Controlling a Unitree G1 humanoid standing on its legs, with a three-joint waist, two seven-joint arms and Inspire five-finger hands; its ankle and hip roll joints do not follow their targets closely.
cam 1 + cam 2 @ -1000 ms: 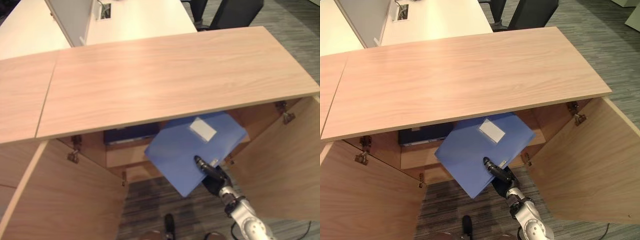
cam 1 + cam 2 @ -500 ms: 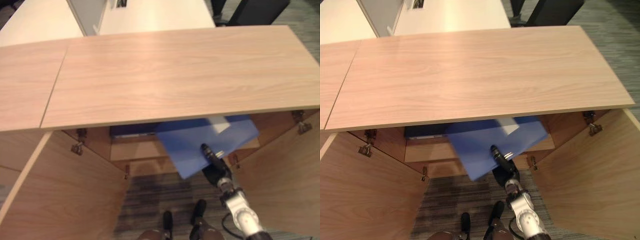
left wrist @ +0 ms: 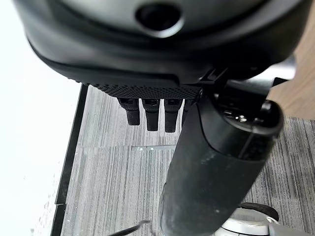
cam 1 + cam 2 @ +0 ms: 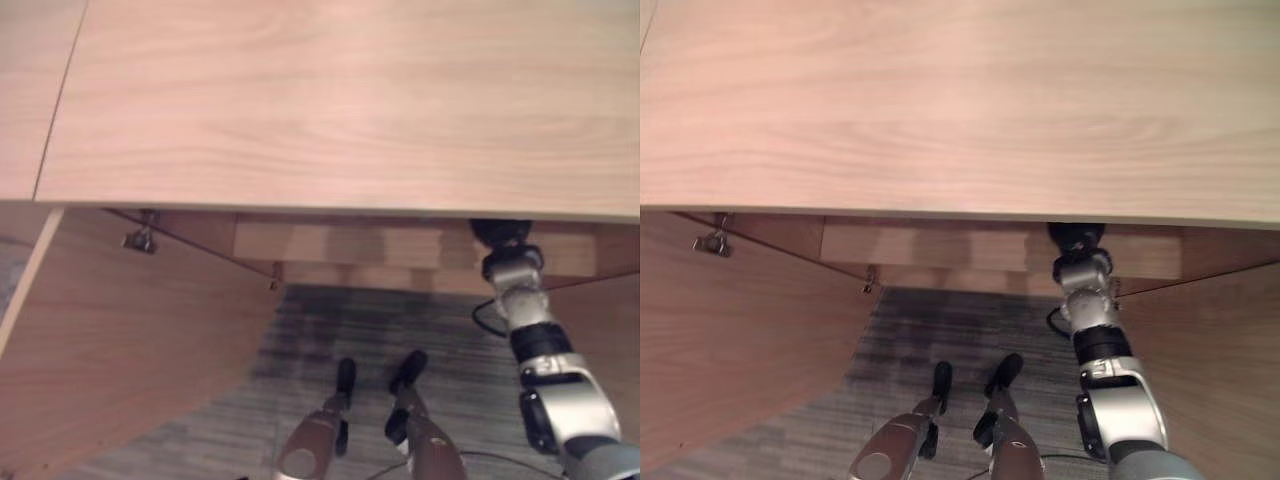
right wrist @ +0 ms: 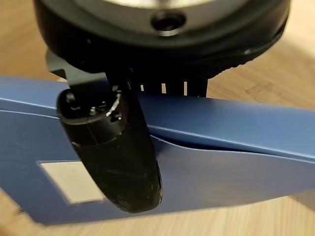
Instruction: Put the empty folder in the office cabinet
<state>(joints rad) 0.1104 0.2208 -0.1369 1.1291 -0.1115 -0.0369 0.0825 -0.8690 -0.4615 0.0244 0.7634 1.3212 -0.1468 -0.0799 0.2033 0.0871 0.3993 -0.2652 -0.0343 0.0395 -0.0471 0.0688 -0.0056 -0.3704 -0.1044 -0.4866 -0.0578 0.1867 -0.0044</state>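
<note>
The blue folder (image 5: pixel 221 147) with a white label (image 5: pixel 69 181) is pinched in my right hand (image 5: pixel 115 147), thumb on its top face and fingers beneath. Light wood lies close around it. In the eye views my right arm reaches forward into the open office cabinet, and the dark right hand (image 4: pixel 500 236) goes under the edge of the wooden cabinet top (image 4: pixel 340 100), which hides the folder there. My left hand (image 3: pixel 147 49) hangs over grey carpet, its fingers (image 3: pixel 151 115) straight and holding nothing.
The cabinet's left door (image 4: pixel 120 330) and right door (image 4: pixel 1200 350) stand swung open on either side of the arm. An inner shelf front (image 4: pixel 340 243) shows just under the top. Striped grey carpet (image 4: pixel 330 330) lies between the doors.
The camera has moved closer and tilted down. My right hand has pushed the folder forward under the cabinet top, so the folder is now hidden in the eye views.
</note>
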